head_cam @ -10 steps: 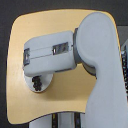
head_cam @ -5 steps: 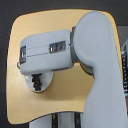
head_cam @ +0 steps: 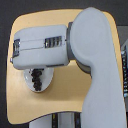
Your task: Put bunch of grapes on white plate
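Exterior view: grapes [head_cam: 36, 79] lie on the plate [head_cam: 47, 84], under the arm [head_cam: 42, 47]; the gripper's state I cannot tell. They look light, soft, bruisable — take the stem.

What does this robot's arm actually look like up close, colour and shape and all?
The arm is pale grey-white with smooth, rounded shells: a thick curved upper section, then a boxy forearm bearing a dark slotted vent on top and a dark seam along it. No loose cables show, and the gripper is hidden beneath it.
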